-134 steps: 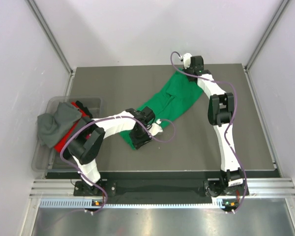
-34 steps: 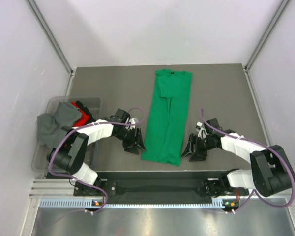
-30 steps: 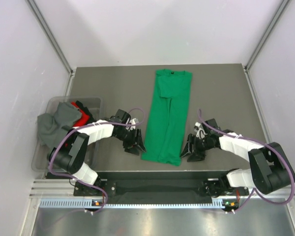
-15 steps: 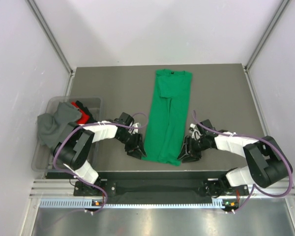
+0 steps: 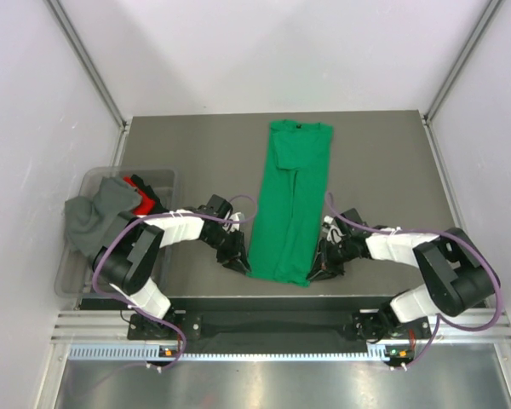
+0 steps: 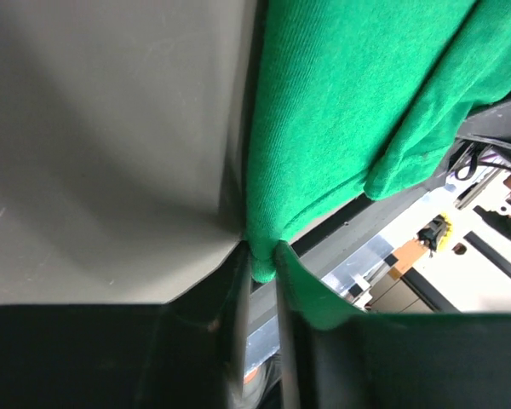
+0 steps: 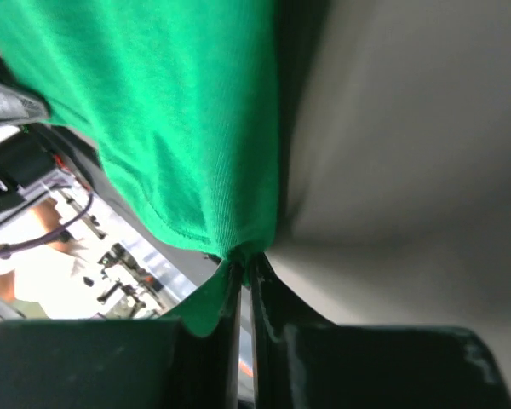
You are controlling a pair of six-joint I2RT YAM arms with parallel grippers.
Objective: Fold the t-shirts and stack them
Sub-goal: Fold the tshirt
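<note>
**Top external view.** The green t-shirt (image 5: 291,196) lies flat on the table (image 5: 187,153), folded into a narrow strip. Its long axis runs from the collar end at the far edge to the hem end near the arm bases. The left gripper (image 5: 239,262) sits at the near-left hem corner and the right gripper (image 5: 318,267) at the near-right hem corner. Each arm is equally close to its own corner. The whole strip extends away from both grippers, towards the far edge. The likely next move is therefore a lengthwise fold: lift the hem and carry it along the long axis towards the collar. Both grippers would need to travel level to keep the hem square. A grey shirt (image 5: 89,223) and a red shirt (image 5: 141,192) wait in the clear bin (image 5: 68,285) at the left, well apart from the work. Finger state cannot be read from this view.

**Left wrist view.** The left gripper (image 6: 260,264) has its fingers clenched on a small point of the green t-shirt (image 6: 341,102). The cloth fans away from the pinch. A second layer shows at the hem (also visible from above).

**Right wrist view.** The right gripper (image 7: 243,264) is likewise clamped on the green t-shirt (image 7: 179,111) at its corner, with only a thin bite of cloth held.
</note>
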